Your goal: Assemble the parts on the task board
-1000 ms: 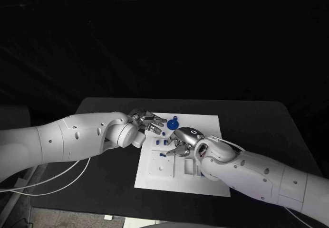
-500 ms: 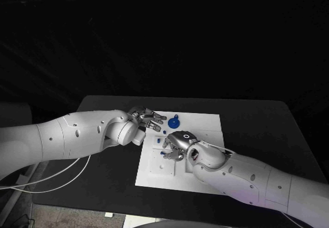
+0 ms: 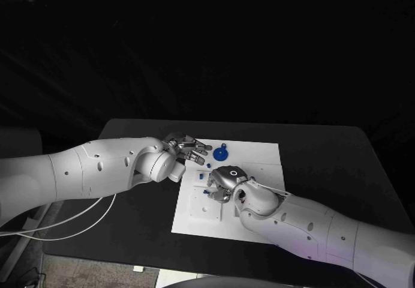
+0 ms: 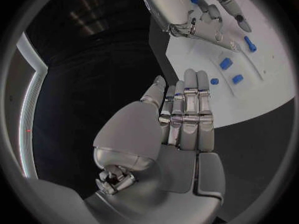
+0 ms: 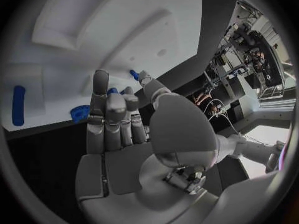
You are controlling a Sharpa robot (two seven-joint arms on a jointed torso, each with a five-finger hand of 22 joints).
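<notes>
My left hand [image 3: 186, 148] hangs over the white board's [image 3: 259, 157] far left corner, where that corner meets the dark desk [image 3: 328, 156]. Its fingers [image 4: 190, 115] lie straight and side by side, thumb set a little apart, and nothing is in them. In the left wrist view they reach toward the board [image 4: 261, 92], where three small blue pieces [image 4: 225, 63] stand just beyond my fingertips and a longer blue pin [image 4: 249, 44] lies farther along.

My right hand [image 3: 221, 183] sits over the middle of the board, near its left edge, with my forearm crossing the board's near half. In the head view the fingers curl down among the small blue pieces [image 3: 204, 177] there, but I cannot tell whether they hold one. In the right wrist view most of my fingers [image 5: 112, 115] are curled with a blue piece [image 5: 79, 113] just beside them and a blue bar [image 5: 19, 112] lying apart on the board [image 5: 93, 40].

A round blue disc [image 3: 220, 155] rests near the board's far edge, between my two hands.
</notes>
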